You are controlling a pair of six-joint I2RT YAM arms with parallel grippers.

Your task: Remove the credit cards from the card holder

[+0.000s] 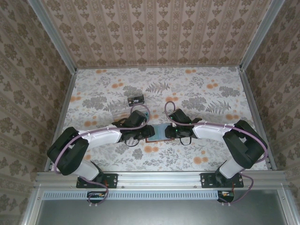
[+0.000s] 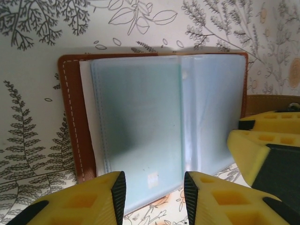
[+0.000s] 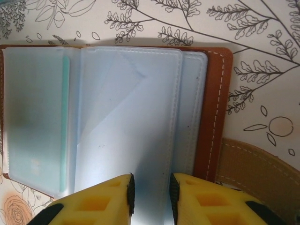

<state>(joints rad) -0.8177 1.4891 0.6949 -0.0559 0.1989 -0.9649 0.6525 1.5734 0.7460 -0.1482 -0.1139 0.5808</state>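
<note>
Midway across the near half of the tabletop (image 1: 197, 89) lies the card holder (image 1: 161, 132), opened flat. Its brown leather cover with pale stitching frames blue-grey see-through sleeves fanned out like pages.

The right claw (image 3: 151, 197) has its yellow fingers partly apart over one of the sleeves, pinching nothing. The left claw (image 2: 154, 197) comes in from the opposite side. Its fingers stand partly apart astride the lower edge of another sleeve, and whether they grip it I cannot tell. A tan stitched strap (image 3: 253, 164) lies just beside the holder's leather edge.

Further back, well apart from the holder, sits a small dark object (image 1: 136, 99), too small to make out.

The tabletop is covered in a pale print of grey ferns and leaves dotted with orange blossoms. Up close the pattern reads as fine line drawings.

Walls (image 1: 154, 28) papered in a beige damask stripe close it in on three sides, with grey metal posts (image 1: 51, 33) running up the corners. Along the near edge a silver rail (image 1: 159, 178) carries both arm bases. Purple cables (image 1: 140, 108) loop along the white-and-black arms, which bend inward so that they almost meet over the holder.
</note>
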